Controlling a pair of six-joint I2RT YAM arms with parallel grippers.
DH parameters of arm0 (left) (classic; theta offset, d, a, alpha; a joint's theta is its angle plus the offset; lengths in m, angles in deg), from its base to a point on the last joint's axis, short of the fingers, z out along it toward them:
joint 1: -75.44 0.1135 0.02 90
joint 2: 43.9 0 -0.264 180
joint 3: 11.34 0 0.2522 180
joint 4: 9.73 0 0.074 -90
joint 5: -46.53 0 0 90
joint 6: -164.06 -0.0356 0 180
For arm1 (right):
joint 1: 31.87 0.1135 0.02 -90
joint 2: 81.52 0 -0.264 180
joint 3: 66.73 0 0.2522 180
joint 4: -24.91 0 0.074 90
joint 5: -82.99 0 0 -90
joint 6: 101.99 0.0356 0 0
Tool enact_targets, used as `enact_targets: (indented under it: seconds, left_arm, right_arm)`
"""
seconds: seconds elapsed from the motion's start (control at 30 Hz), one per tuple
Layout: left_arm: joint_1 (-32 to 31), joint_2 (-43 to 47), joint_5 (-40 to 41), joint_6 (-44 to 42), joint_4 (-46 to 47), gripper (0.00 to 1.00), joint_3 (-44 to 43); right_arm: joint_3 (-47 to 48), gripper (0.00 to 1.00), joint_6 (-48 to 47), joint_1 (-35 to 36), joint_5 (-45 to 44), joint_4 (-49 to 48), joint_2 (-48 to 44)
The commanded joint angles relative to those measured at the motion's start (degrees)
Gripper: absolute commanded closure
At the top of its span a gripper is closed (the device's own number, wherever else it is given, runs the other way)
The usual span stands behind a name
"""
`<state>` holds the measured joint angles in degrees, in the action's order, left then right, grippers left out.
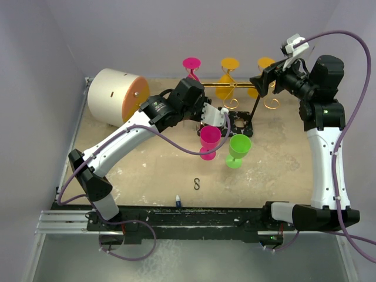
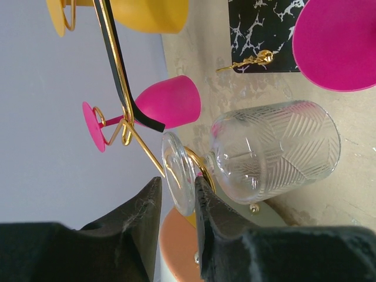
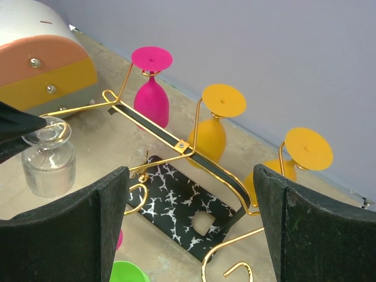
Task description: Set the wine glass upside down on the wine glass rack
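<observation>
One risk: left gripper, jaws slightly parted around the foot of the wine glass hanging bowl-down on the wine glass rack near the table back edge, could drag it off retreating crookedly; right gripper gapes empty.

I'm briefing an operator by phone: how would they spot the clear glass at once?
Find the wine glass rack, gold wire on a black marbled base. A pink glass and two yellow glasses hang along its far side; the wine glass hangs on the near side, its foot inside the left gripper. It alone is clear, with a cut pattern.
</observation>
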<state>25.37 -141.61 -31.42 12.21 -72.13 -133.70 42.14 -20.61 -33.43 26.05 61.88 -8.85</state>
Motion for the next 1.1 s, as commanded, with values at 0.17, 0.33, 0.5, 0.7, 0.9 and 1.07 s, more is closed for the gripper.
enact_targets:
  seconds: [0.17, 0.33, 0.5, 0.7, 0.9, 1.07]
  left_arm:
    - [-0.31, 1.95, -1.45, 2.20, 3.77, 0.66, -1.08]
    - [-0.39, 2.26, -1.59, 3.53, 4.44, 0.65, -1.37]
    - [-0.35, 2.35, -1.41, 4.89, 5.30, 0.65, -2.00]
    - [-0.33, 2.53, -2.13, 6.10, 5.00, 0.63, -2.17]
    - [-0.37, 2.91, -2.38, 7.24, 5.36, 0.60, -2.06]
    - [-0.39, 3.00, -2.36, 8.34, 6.33, 0.59, -1.39]
  right_arm:
    - [-0.45, 0.12, -0.14, -0.62, 1.92, -2.72, -2.08]
    - [-0.45, 0.12, 0.03, -0.79, 2.19, -2.81, -2.09]
    - [-0.61, 0.12, 0.09, -0.89, 2.28, -2.88, -2.17]
    - [-0.69, 0.12, 0.10, -1.07, 2.45, -2.90, -2.34]
    - [-0.81, 0.12, 0.26, -1.33, 2.62, -2.99, -2.47]
    - [-0.80, 0.12, 0.34, -1.49, 2.80, -3.06, -2.65]
